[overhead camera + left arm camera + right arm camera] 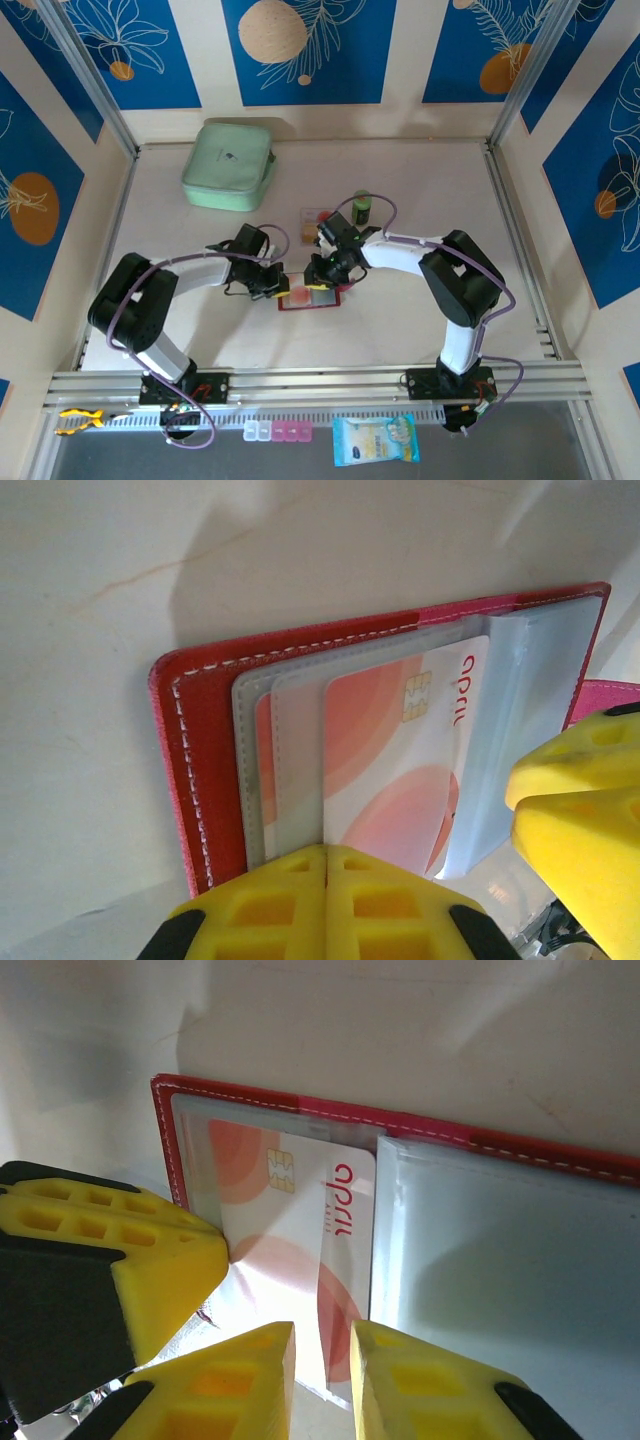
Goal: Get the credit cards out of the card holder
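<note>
The dark red card holder (312, 300) (195, 750) (420, 1125) lies open on the table between both grippers. A white and orange credit card (390, 750) (300, 1210) with a chip sits partly out of a clear sleeve (500, 1260). My left gripper (282, 285) (327, 852) is shut, its tips pressed together at the near edge of the card and sleeves; whether it pinches them is unclear. My right gripper (320, 277) (322, 1345) stands slightly open over the card's lower edge. A second card (315, 216) lies on the table behind.
A mint-green zip case (229, 165) lies at the back left. A small green bottle (361, 207) stands behind the right gripper. Off the front edge lie a blue packet (375, 440), pink boxes (278, 431) and a yellow tool (80, 418).
</note>
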Robot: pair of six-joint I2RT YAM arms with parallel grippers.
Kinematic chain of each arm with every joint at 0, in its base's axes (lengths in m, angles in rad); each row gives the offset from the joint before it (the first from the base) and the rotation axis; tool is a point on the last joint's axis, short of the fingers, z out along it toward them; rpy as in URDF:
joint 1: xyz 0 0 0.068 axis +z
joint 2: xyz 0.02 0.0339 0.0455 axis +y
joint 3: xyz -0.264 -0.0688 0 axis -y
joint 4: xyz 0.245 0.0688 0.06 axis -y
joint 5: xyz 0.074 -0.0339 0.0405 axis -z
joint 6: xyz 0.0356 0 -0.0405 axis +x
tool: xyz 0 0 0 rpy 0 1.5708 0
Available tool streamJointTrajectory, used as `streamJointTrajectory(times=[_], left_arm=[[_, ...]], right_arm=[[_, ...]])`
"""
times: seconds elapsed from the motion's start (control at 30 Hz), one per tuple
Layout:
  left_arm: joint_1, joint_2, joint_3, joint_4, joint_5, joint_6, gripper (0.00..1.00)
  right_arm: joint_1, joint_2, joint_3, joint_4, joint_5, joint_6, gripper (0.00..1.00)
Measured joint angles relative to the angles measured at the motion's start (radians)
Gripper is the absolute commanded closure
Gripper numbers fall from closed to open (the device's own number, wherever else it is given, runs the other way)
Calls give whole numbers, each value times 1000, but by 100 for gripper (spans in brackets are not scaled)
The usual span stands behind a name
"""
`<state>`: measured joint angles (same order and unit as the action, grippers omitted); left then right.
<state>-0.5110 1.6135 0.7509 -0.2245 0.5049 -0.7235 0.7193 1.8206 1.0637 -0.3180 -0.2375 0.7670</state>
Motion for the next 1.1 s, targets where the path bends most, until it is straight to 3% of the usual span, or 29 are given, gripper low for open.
streamJointTrajectory(times=[0.67, 1.1], left_arm=[[0, 0, 0, -1, 0, 1, 99], [-1, -18, 0, -10, -17, 1, 96]], right_arm=[[-6, 35, -26, 86, -74, 27, 77], [-5, 35, -23, 51, -37, 19, 76]])
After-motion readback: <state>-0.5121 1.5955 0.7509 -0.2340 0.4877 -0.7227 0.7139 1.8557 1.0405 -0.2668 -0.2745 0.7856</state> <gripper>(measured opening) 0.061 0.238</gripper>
